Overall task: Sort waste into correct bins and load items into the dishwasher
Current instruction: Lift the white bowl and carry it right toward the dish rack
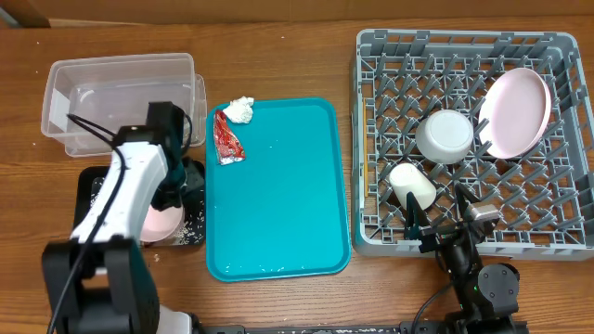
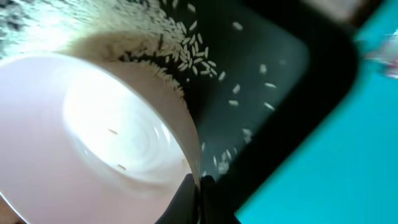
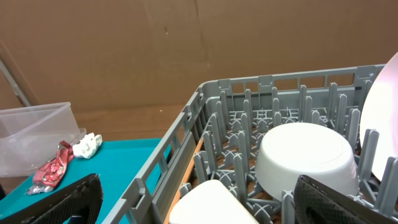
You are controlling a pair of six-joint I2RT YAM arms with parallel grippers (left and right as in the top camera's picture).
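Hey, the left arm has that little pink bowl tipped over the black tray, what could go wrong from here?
One: the left gripper pinches only the rim of the tilted small pinkish bowl, so it might slip into the black tray. Two: rice grains lie scattered toward the teal tray, so more tipping could send some over the edge.

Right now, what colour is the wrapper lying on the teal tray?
Red, crinkled foil. The wrapper shows best in the overhead view.

Wrapper [image 1: 227,139] and tissue [image 1: 241,109] on tray [image 1: 278,209], rack [image 1: 464,40] to its right
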